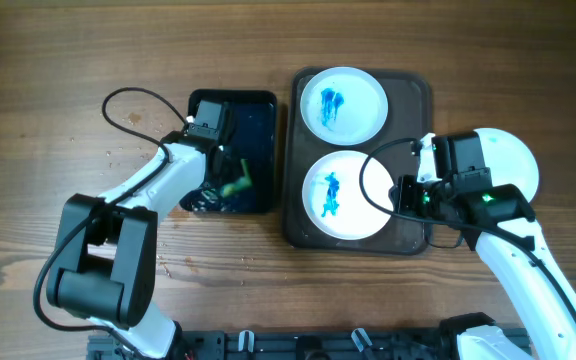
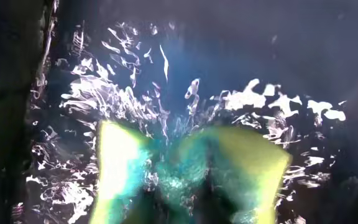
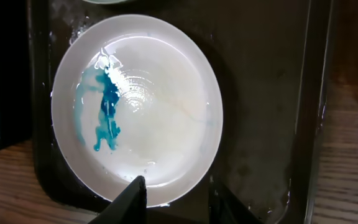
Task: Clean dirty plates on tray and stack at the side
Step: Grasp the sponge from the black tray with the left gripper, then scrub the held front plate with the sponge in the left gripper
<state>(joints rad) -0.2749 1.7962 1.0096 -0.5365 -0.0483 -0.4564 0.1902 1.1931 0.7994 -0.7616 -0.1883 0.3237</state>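
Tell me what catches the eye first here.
Bright blue smears mark the far plate and near plate on the brown tray in the middle. Left of it, the left claw pinches a green sponge in a black tray; a third plate lies on the table at right.

Both same build tbh. left arm [image 1: 158, 180]: white shell links, chunky black joints, big black base. right arm [image 1: 528, 265]: ditto, white + black. Wrist blocks black, boxy. Thin black cable [image 1: 140, 91] loops off left wrist, 2nd cable [image 1: 362, 180] off right. Tiny green LED [image 1: 488, 197] glowing on right wrist. Right fingers [image 3: 132, 199] matte black, wedge-ish tips.
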